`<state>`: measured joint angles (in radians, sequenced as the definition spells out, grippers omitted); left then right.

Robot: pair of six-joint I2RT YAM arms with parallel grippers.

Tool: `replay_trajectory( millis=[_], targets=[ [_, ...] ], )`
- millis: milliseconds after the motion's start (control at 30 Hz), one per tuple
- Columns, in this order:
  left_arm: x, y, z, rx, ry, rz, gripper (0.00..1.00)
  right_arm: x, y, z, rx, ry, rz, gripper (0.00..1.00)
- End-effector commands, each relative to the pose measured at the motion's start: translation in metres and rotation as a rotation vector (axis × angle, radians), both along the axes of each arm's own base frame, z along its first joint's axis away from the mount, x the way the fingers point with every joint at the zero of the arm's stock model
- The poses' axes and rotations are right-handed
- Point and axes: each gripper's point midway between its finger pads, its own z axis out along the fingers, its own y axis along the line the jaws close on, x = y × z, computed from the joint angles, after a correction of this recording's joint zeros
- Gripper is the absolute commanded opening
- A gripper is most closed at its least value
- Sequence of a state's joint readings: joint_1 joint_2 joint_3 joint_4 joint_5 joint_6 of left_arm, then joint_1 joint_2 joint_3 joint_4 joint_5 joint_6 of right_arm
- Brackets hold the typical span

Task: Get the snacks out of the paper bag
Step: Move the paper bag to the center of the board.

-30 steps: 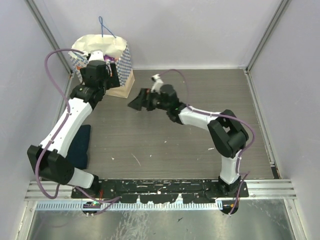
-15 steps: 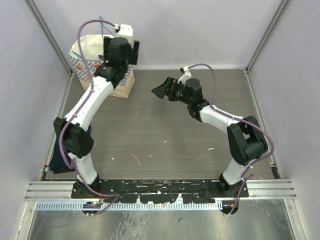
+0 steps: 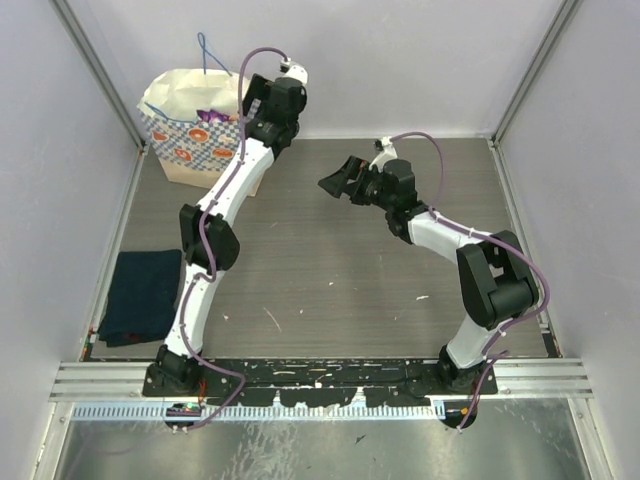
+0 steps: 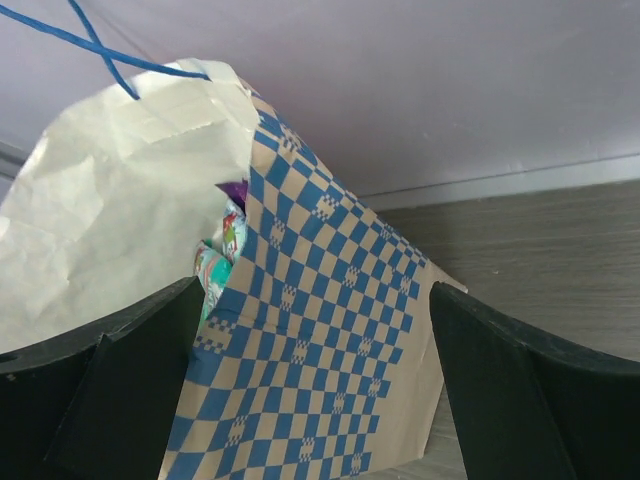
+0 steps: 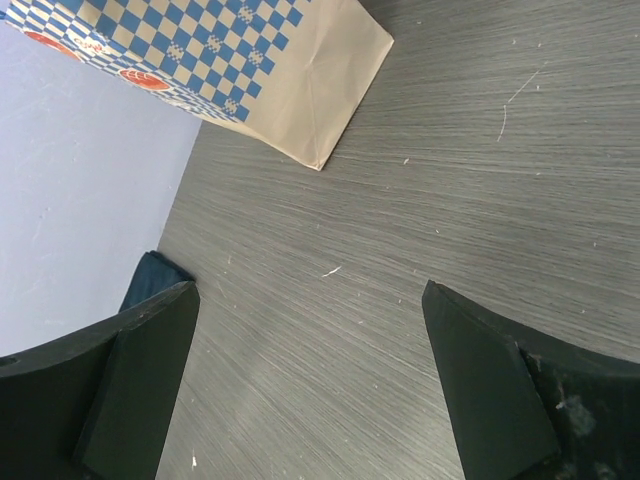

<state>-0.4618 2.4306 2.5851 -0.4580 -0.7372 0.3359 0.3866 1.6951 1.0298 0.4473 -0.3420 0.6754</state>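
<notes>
Standing upright in the far-left corner, the paper bag [image 3: 190, 130] points its mouth upward, snacks [image 4: 222, 250] showing inside. Your left gripper [image 4: 312, 300] hovers just beside its checkered side, spread wide, holding nothing. Your right gripper [image 3: 335, 183] hangs mid-table, equally wide and empty.

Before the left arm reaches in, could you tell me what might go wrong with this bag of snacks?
The open left pincer faces the checkered side of the paper bag, not its mouth; pushing on may tip or crumple it. The blue cord handle above the opening could snag the pincer. The snacks sit behind the rim, so a grab might pinch paper too.
</notes>
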Motion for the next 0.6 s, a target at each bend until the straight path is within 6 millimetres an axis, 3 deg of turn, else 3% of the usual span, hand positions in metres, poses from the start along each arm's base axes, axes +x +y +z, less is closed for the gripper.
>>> replay_trajectory(
  millis=[0,133,400,467,567],
  targets=[
    [-0.013,0.023,0.049,-0.091,-0.062,-0.003,0.98,-0.002,-0.002,0.023,0.016,-0.087,0.018,1.0],
    [-0.017,0.029,0.024,-0.205,0.072,-0.095,0.98,-0.004,-0.003,0.019,0.015,-0.08,0.023,1.0],
    [-0.03,0.016,-0.023,-0.275,0.279,-0.228,1.0,-0.003,-0.007,0.016,-0.002,-0.074,0.018,1.0],
    [-0.03,0.012,-0.029,-0.291,0.296,-0.243,0.93,-0.003,-0.007,0.015,-0.001,-0.069,0.018,1.0],
    [-0.034,0.001,-0.026,-0.344,0.302,-0.286,0.67,-0.003,-0.007,0.014,-0.003,-0.068,0.018,1.0]
  ],
)
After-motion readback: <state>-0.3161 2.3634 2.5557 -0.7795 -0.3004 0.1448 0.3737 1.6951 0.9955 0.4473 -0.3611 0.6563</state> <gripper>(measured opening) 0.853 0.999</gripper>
